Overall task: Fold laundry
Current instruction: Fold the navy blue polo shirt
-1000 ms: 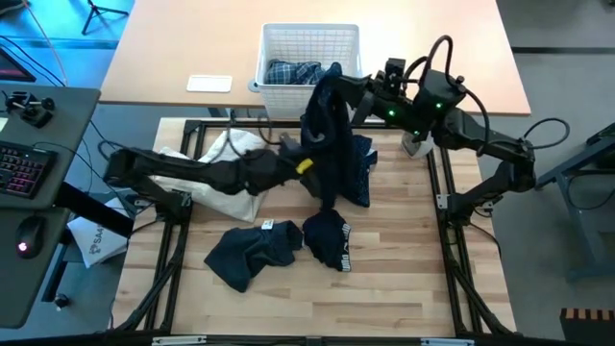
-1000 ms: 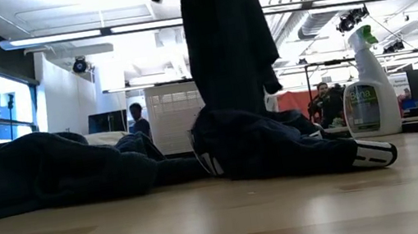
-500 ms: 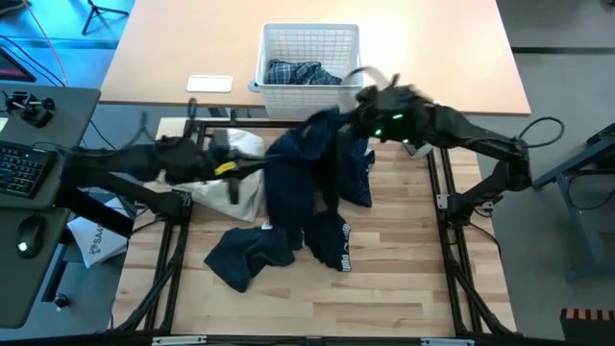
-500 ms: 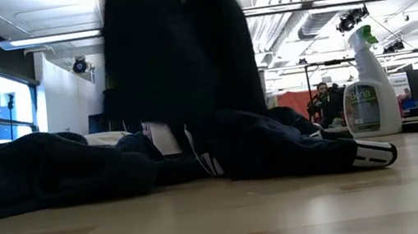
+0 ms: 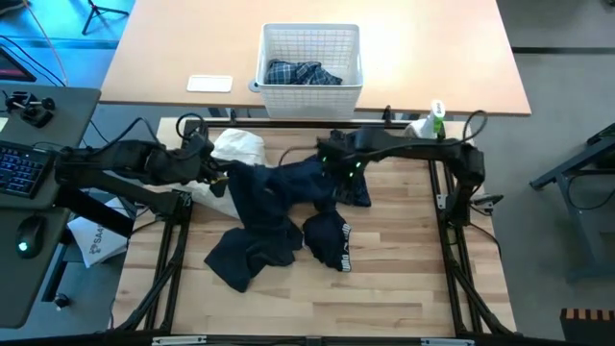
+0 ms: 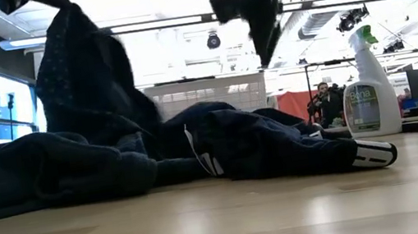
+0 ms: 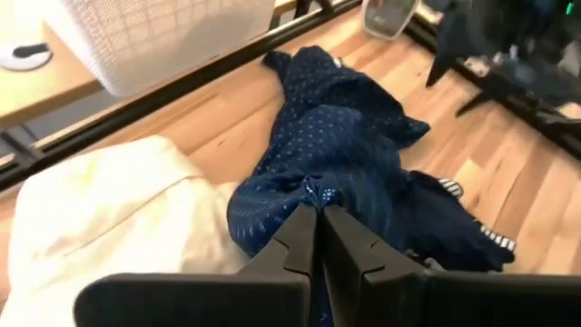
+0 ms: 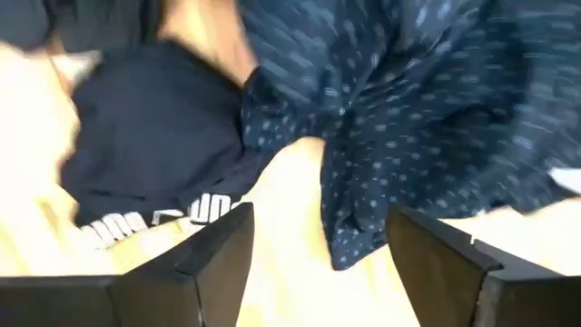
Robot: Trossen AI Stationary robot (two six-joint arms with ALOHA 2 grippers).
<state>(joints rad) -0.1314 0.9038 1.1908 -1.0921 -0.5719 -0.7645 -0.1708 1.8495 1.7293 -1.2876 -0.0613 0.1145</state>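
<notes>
Counted on the pale wooden bench (image 5: 384, 288): one navy shirt with tiny white dots (image 5: 288, 187), two small black pieces of clothing, the larger (image 5: 252, 252) and the smaller with white lettering on its band (image 5: 329, 240), and one cream cloth (image 5: 235, 149). One blue-and-white plaid shirt (image 5: 300, 73) inside the one white lattice plastic basket (image 5: 309, 38). One white spray bottle with a green top (image 5: 429, 123) to the right of the basket.

Compared with a second ago: dotted shirt no longer hanging tall in front of the basket, now dropped and spread low across the bench just in front of it. Right hand (image 5: 327, 165) then pinched on it, now with fingers apart, holding nothing, above the shirt's right part. Left hand (image 5: 213, 169) drawn back leftward, fingers together and clamped on the shirt's left edge, lifting a peak of cloth.

Shirt crumpled, unfolded, overlapping both black pieces nearer the front.
</notes>
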